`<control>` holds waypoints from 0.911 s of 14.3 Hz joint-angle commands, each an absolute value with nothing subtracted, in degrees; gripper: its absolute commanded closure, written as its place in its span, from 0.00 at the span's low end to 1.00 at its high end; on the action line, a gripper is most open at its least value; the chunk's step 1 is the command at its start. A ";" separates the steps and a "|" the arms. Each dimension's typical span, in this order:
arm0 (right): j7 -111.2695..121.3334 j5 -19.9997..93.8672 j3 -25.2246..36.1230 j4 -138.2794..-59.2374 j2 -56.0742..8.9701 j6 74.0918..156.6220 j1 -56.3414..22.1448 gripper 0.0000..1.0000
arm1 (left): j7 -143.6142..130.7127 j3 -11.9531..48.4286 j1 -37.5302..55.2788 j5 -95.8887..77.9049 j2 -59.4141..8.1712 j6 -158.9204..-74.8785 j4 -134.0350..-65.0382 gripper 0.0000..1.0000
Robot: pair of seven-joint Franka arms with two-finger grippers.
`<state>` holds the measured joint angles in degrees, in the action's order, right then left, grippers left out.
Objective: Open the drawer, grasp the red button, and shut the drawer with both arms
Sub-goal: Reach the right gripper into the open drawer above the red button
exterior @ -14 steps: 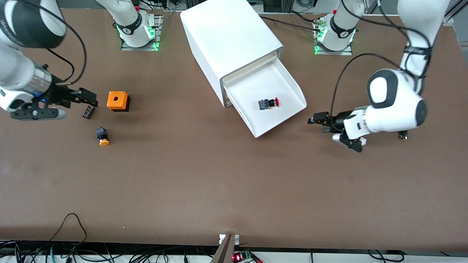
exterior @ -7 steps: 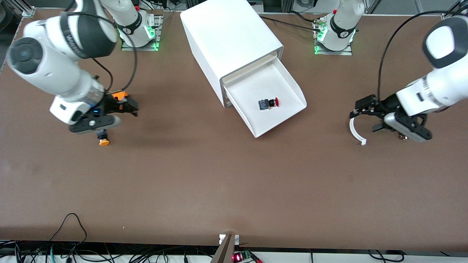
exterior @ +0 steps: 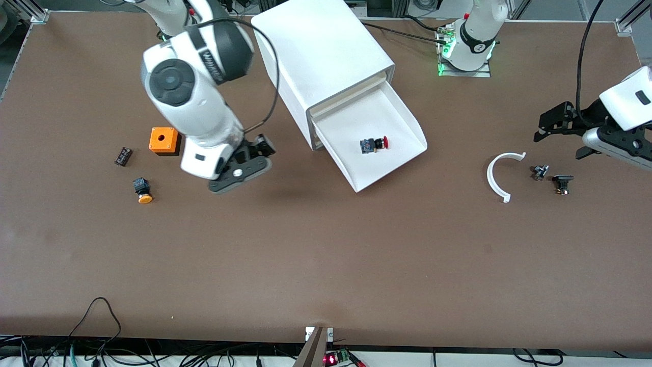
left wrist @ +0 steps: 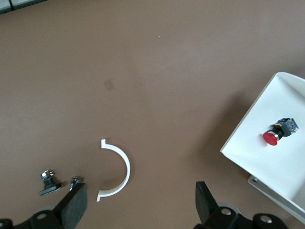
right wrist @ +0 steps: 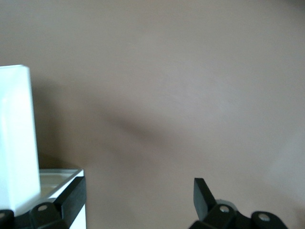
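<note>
One drawer (exterior: 356, 120) stands pulled out of the white cabinet (exterior: 316, 51). The button (exterior: 374, 145) lies on its side in it, red cap toward the left arm's end. My right gripper (exterior: 257, 153) hangs open and empty over the table between the orange box and the cabinet's front corner; its wrist view shows its open fingers (right wrist: 139, 198) beside the cabinet (right wrist: 16, 138). My left gripper (exterior: 560, 138) is open and empty over the table at the left arm's end. Its wrist view, past the open fingers (left wrist: 140, 202), shows the drawer (left wrist: 267, 167) and button (left wrist: 279, 133).
A white curved strip (exterior: 498, 176) and two small dark parts (exterior: 539, 172) (exterior: 562, 182) lie below the left gripper. Toward the right arm's end sit an orange box with a hole (exterior: 164, 140), an orange-capped button (exterior: 142, 191) and a small dark block (exterior: 123, 156).
The right arm has swung from its end of the table toward the cabinet. The left arm has drawn back toward its own end, uncovering the white curved strip. Both grippers stayed open.
</note>
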<state>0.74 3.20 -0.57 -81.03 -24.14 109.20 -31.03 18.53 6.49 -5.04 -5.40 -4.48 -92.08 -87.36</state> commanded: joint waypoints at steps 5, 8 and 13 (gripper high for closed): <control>15.11 3.78 -2.55 -73.22 -31.19 114.24 -38.04 0.00 | 14.42 7.38 -4.39 -1.58 -3.87 -90.00 -86.66 0.00; 17.48 3.87 -2.64 -69.10 -34.88 118.91 -41.91 0.00 | 14.06 7.38 -4.39 -1.58 -3.96 -89.91 -86.66 0.00; 22.59 3.95 -2.46 -66.71 -36.91 118.66 -44.56 0.00 | 14.15 7.12 -4.66 -1.58 -4.04 -89.82 -86.66 0.00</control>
<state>19.90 3.20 -2.87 -69.33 -35.44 119.78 -43.71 14.88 7.12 -4.62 -3.25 -4.08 -90.87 -87.29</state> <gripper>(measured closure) 0.000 0.000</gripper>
